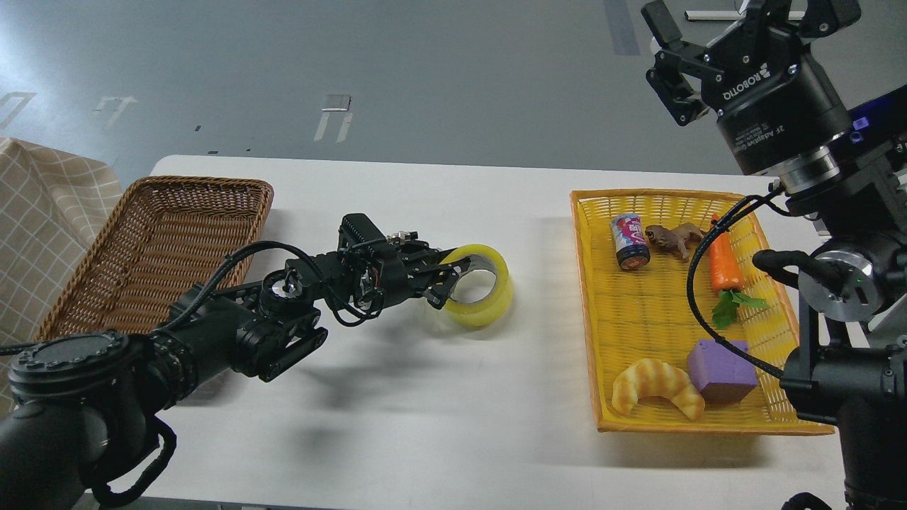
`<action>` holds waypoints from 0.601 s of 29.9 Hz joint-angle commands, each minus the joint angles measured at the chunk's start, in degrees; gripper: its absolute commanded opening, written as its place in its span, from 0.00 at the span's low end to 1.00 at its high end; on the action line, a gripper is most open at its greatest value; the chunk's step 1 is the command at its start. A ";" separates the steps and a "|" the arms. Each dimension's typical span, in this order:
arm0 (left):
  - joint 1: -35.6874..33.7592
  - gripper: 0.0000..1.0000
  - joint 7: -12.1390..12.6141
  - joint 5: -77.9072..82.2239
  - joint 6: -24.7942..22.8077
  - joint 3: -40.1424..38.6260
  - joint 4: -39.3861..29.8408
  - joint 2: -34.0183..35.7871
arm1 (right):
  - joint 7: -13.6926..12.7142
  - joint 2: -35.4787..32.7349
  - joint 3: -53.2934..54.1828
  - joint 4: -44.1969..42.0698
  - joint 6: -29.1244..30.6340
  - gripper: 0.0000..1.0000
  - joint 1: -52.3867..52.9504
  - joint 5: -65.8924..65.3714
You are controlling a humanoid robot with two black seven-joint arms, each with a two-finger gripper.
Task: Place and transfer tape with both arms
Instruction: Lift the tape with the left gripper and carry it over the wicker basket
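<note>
The tape, a yellow translucent roll with a grey-white core, is at the middle of the white table, tilted so its hole faces left. My left gripper reaches in from the left and is shut on the roll's near wall, one finger inside the core and one outside. The roll's lower rim is at or just above the table top. My right gripper is high at the top right, above the yellow basket's far end, with its fingers spread open and empty.
A brown wicker basket stands at the left. A yellow basket at the right holds a can, a toy animal, a carrot, a purple block and a croissant. Checked cloth lies at the far left.
</note>
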 commanded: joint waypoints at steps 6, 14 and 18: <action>-7.13 0.03 0.03 -2.58 0.20 0.17 0.14 3.17 | 0.00 0.00 0.00 -0.01 0.00 1.00 0.00 0.01; -11.10 0.03 0.03 -2.67 -0.07 0.17 0.49 12.31 | 0.00 0.00 0.00 -0.18 0.00 1.00 -0.08 0.01; -11.89 0.03 0.03 -2.76 -0.33 0.17 0.58 17.84 | 0.08 0.00 0.00 -0.27 0.00 1.00 -0.17 0.01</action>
